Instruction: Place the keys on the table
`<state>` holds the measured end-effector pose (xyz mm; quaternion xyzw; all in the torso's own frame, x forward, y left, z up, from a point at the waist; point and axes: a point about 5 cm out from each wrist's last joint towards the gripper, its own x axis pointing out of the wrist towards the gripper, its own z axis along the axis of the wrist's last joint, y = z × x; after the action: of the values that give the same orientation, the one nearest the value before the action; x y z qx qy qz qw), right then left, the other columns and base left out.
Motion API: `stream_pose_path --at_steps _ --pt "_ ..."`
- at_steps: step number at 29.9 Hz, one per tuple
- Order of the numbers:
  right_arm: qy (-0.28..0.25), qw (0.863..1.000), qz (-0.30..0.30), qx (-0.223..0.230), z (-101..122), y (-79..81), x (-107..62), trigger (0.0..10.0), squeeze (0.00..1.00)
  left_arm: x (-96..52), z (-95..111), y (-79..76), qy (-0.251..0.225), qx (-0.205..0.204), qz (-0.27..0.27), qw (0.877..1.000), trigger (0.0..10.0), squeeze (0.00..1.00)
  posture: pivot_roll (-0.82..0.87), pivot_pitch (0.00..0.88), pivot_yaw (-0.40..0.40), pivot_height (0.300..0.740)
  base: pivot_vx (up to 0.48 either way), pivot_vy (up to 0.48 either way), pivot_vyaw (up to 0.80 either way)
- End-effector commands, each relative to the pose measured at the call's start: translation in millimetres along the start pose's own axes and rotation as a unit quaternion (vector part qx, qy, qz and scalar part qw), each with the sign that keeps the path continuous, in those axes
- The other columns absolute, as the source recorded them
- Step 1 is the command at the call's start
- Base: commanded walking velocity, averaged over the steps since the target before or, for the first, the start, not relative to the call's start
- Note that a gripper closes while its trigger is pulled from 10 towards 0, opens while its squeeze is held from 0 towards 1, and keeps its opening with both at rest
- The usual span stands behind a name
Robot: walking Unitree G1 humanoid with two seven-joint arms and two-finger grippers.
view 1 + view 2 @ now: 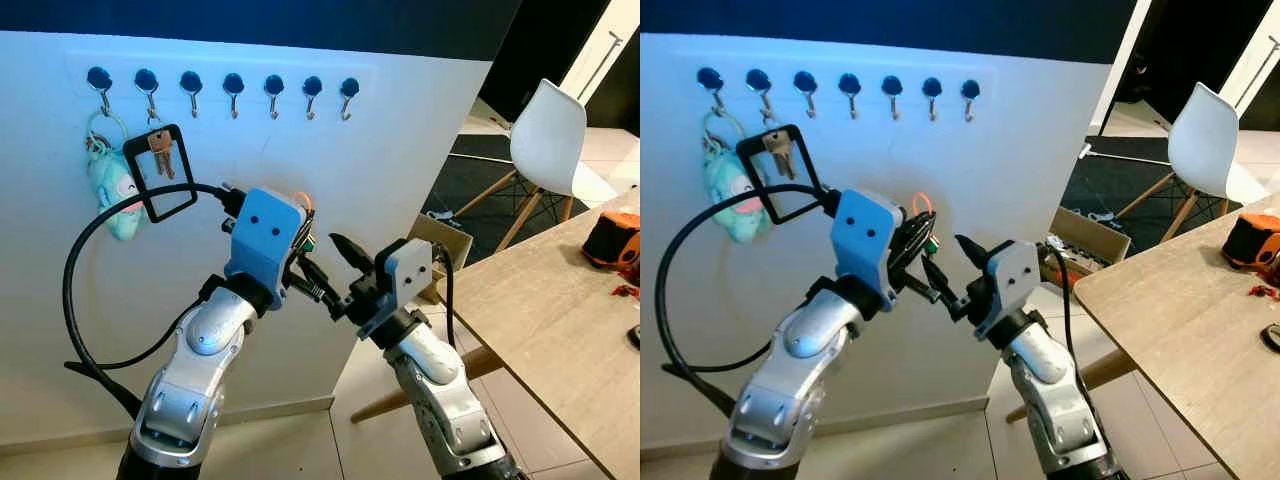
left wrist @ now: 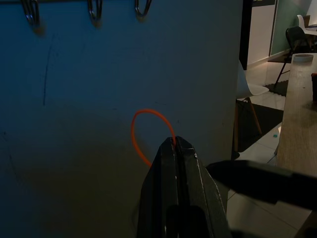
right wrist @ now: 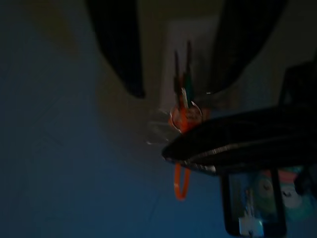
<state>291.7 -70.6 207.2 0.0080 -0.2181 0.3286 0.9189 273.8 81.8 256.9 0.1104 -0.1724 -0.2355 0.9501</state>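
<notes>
Two tools sit raised before the white wall (image 1: 400, 180), under the hook rail (image 1: 225, 85). My left tool (image 2: 174, 144) is clamped together on the orange loop (image 2: 143, 126) of the keys (image 3: 184, 106). My right tool (image 3: 178, 44) stands apart, just beside them; the dim wrist view leaves contact unclear. The wooden surface (image 1: 560, 310) lies well apart, rightward.

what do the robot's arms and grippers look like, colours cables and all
Both arms are silver metal with rounded grey joints and black collars at the wrists. Each wrist carries a boxy blue housing; the left gripper has the darker blue one with two small holes, the right gripper a paler one. The fingers are long, black and tapered. A thick black cable loops from the left wrist.
</notes>
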Motion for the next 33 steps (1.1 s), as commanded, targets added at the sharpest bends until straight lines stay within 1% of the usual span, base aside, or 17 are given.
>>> stream_pose_path --at_steps 1,11,16,17,20,21,25,26,28,29,30,31,32,33 --pt "0.011 1.000 0.002 0.013 -4 0.0 -1.5 0.0 0.00 -0.7 1 -5.2 -0.004 -0.008 -0.004 1.000 10.0 0.00 0.21 0.169 -0.093 0.740 0.000 0.000 0.00" --pt "0.018 0.999 0.001 0.040 -6 0.9 0.0 0.0 0.00 -1.2 1 -5.1 -0.003 -0.010 -0.003 1.000 10.0 0.00 0.21 0.172 -0.094 0.740 0.000 0.000 0.00" --pt "0.018 0.999 -0.001 0.044 -6 -0.6 0.3 0.0 0.00 -0.7 1 -5.0 -0.003 -0.009 -0.001 1.000 10.0 0.00 0.21 0.171 -0.096 0.740 0.000 0.000 0.00" --pt "0.018 0.999 -0.002 0.043 -6 -0.9 0.7 10.0 0.00 -0.6 1 -4.1 -0.004 -0.008 0.004 1.000 10.0 0.00 0.21 0.169 -0.098 0.740 0.000 0.000 0.00" --pt "0.019 0.999 -0.004 0.043 -6 -1.4 1.4 10.0 0.00 -0.2 1 -3.4 -0.005 -0.012 0.006 1.000 10.0 0.00 0.21 0.168 -0.098 0.740 0.000 0.000 0.00" --pt "0.019 0.999 -0.005 0.043 -6 -1.5 1.3 10.0 0.00 -0.3 2 -4.0 -0.007 -0.018 0.001 1.000 10.0 1.00 0.21 0.168 -0.098 0.740 0.000 0.000 0.00" --pt "0.021 0.999 -0.006 0.043 -6 -1.6 1.6 10.0 0.00 -1.0 2 -3.8 -0.008 -0.021 -0.001 1.000 10.0 1.00 0.21 0.165 -0.095 0.740 0.000 0.000 0.00" --pt "0.023 0.999 -0.011 0.042 -7 -2.3 1.2 10.0 0.00 -3.2 6 -4.4 -0.016 -0.031 -0.009 0.999 10.0 0.00 0.21 0.164 -0.094 0.740 0.000 0.000 0.00" --pt "0.023 0.999 -0.011 0.042 -7 -2.3 1.2 10.0 0.00 -3.2 6 -4.4 -0.016 -0.031 -0.009 0.999 10.0 0.00 0.21 0.164 -0.094 0.740 0.000 0.000 0.00" --pt "0.024 0.999 -0.015 0.041 -8 -3.1 0.8 10.0 0.00 -5.3 8 -5.3 -0.020 -0.040 -0.020 0.999 10.0 0.00 0.21 0.164 -0.094 0.740 0.000 0.000 0.00" --pt "0.025 0.999 -0.020 0.040 -8 -4.3 0.3 10.0 0.00 -8.8 10 -7.0 -0.024 -0.054 -0.040 0.997 10.0 0.00 0.21 0.162 -0.092 0.740 0.000 0.000 0.00" --pt "0.028 0.998 -0.039 0.036 -10 -8.8 -1.1 10.0 0.00 -19.8 13 -10.8 -0.024 -0.095 -0.095 0.991 10.0 0.00 0.21 0.160 -0.089 0.740 0.000 0.000 0.00" --pt "0.028 0.998 -0.039 0.036 -10 -8.8 -1.1 10.0 0.00 -19.8 13 -10.8 -0.024 -0.095 -0.095 0.991 10.0 0.00 0.21 0.160 -0.089 0.740 0.000 0.000 0.00" --pt "0.029 0.998 -0.047 0.035 -10 -10.5 -1.7 10.0 0.00 -24.9 14 -12.1 -0.023 -0.109 -0.118 0.987 10.0 0.00 0.21 0.159 -0.085 0.740 0.000 0.000 0.00"
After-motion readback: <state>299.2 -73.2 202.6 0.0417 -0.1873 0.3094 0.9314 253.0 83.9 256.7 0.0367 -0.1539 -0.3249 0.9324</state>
